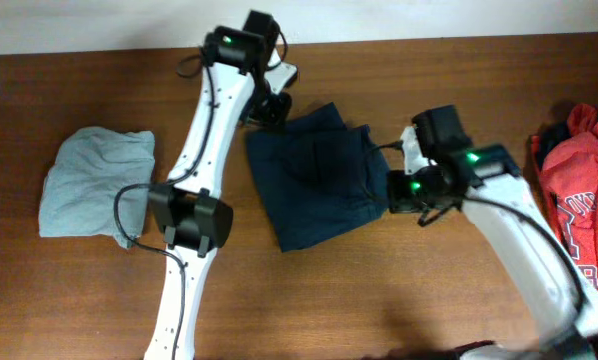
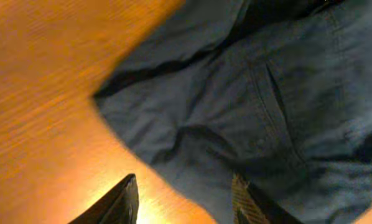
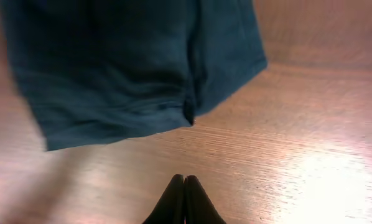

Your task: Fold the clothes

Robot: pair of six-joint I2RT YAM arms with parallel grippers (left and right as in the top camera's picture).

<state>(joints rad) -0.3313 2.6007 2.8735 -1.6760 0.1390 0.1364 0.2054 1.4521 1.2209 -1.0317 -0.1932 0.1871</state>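
Dark blue shorts [image 1: 319, 175] lie folded in the middle of the wooden table. My left gripper [image 1: 269, 108] is at their far left corner; in the left wrist view its fingers [image 2: 186, 202] are open, one over bare wood and one over the blue cloth [image 2: 248, 106], holding nothing. My right gripper [image 1: 397, 192] is at the shorts' right edge; in the right wrist view its fingers [image 3: 184, 199] are shut together and empty over the wood, a little short of the cloth's hem [image 3: 142, 68].
A folded light grey-blue garment [image 1: 91, 182] lies at the left of the table. A pile of red and dark clothes [image 1: 579, 190] lies at the right edge. The table's far edge runs along the top of the overhead view.
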